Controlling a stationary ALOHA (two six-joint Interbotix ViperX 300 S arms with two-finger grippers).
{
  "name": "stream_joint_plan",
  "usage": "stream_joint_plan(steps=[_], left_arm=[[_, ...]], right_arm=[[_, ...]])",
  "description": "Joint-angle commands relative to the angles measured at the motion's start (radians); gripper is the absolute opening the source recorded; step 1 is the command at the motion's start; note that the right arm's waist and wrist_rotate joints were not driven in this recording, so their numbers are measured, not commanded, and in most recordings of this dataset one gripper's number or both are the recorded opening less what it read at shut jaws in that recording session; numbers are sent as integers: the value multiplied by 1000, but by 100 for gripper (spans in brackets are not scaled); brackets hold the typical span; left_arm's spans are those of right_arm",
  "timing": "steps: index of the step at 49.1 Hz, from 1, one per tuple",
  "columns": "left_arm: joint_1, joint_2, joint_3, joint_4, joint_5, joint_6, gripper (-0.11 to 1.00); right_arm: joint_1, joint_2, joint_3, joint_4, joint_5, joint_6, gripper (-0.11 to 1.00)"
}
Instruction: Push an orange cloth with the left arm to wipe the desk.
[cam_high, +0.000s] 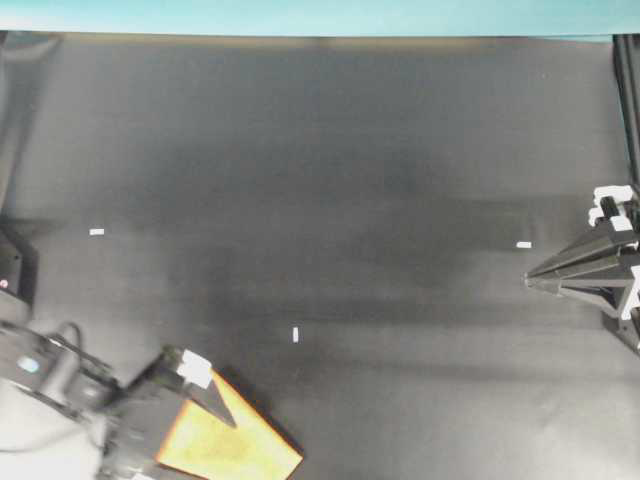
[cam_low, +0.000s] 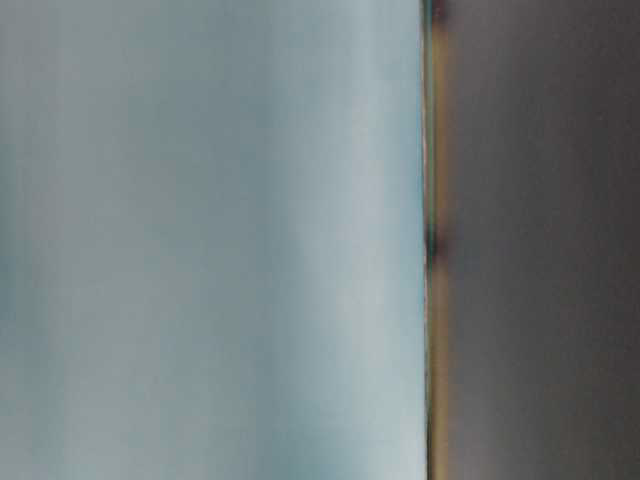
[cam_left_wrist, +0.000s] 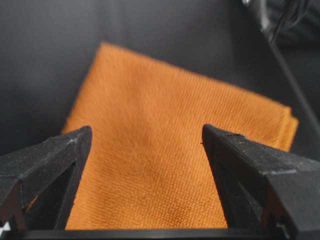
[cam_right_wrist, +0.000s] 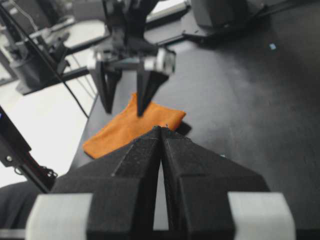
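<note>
The left gripper (cam_left_wrist: 145, 137) hangs with its fingers spread apart over the orange cloth (cam_high: 228, 442), which lies at the near left edge of the desk (cam_high: 340, 180), while the right gripper (cam_high: 531, 280) is closed at the right side.

Cloth (cam_high: 235, 448) lies flat on the desk (cam_high: 330, 180) at its near-left corner in the overhead view, my left gripper (cam_high: 222, 405) over its left part with prongs spread to either side, and my right gripper (cam_high: 530, 280) well apart at the desk's right edge.
</note>
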Motion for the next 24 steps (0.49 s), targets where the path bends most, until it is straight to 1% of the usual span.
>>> stream_joint_plan(steps=[1,9,15,24], left_arm=[[2,-95,18,3,6,8,86],[2,-227,84,3,71,5,86],[2,-313,126,3,95,2,86],[6,-377,153,3,97,5,86]], right_arm=[[0,5,-5,2,-5,0,0],[2,5,-3,2,-5,0,0],[2,5,-2,2,-5,0,0],[2,5,0,2,-5,0,0]])
